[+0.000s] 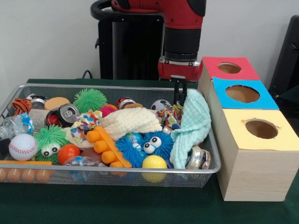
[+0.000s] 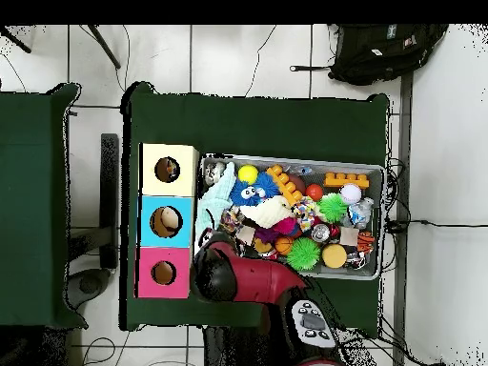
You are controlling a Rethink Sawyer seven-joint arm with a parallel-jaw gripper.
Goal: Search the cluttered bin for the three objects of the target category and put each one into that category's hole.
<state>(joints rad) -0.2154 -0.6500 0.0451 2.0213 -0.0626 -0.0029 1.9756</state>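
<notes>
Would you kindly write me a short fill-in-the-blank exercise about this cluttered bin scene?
1. The wooden box has three holes; the nearest panel in the front view is ____.
2. The silver wire mesh bin stands on a dark ____ tablecloth.
3. The gripper hangs by the pale ____ muslin cloth.

Missing: yellow; green; green

Mint green cloth (image 1: 194, 122), cream cloth (image 1: 132, 120), blue googly-eyed ball (image 1: 149, 144), yellow ball (image 1: 154, 163)
</notes>
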